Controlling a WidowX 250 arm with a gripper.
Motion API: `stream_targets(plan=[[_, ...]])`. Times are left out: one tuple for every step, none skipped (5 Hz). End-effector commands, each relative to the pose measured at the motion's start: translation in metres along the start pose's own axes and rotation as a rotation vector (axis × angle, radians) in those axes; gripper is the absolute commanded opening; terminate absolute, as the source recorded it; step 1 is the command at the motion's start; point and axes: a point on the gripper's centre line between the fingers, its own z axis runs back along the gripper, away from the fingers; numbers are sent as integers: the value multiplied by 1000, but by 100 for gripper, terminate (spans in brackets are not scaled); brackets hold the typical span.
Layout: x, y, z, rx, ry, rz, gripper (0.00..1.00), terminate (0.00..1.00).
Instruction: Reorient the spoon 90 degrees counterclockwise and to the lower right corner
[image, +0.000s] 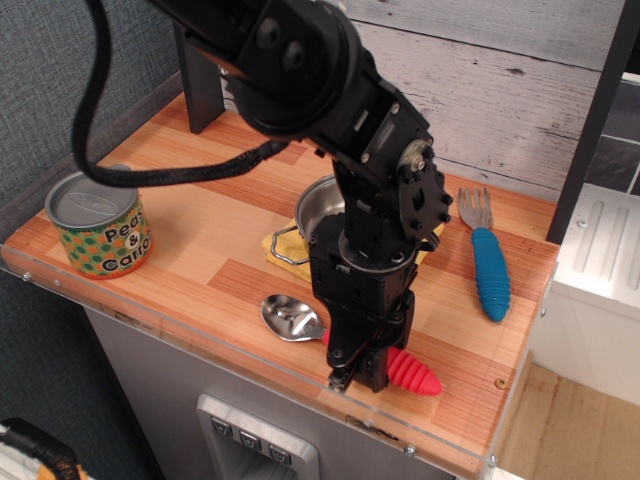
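A: Where's the spoon (345, 344)?

B: Near the front edge of the table (200, 225). Its silver bowl points left and the red ribbed handle runs right, so it lies roughly along that edge. It looks to be on the wood or barely off it; I can't say which.

A: And the gripper (358, 372)?

B: It comes straight down over the handle near the neck, and its fingers stand on either side of the handle. I read it as clamped on the spoon, though the fingertips are dark and low and the contact itself is hard to make out.

A: So which step is this?

B: I'd judge it's the carry. The spoon sits toward the right front, but the lower right corner (480, 440), with its clear plastic rim, is not yet reached. From this one view I can't tell whether the quarter turn is done.

A: What does the next move need?

B: Probably a slide farther right and forward, with the handle kept inside the rim, then a release flat on the wood.

A: What's around it?

B: A small steel pot (325, 205) on a yellow cloth (278, 250) just behind the gripper, a blue-handled fork (487, 262) well to the right rear, and a printed can (98, 220) at far left.
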Motion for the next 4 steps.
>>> stream_targets(plan=[[7,-20,14,-14,43,-12,100,0],[11,-21,29,-30,9,-33,100,0],[13,-24,54,-56,-59,-92,100,0],[19,-22,78,-83,-123,-259,100,0]])
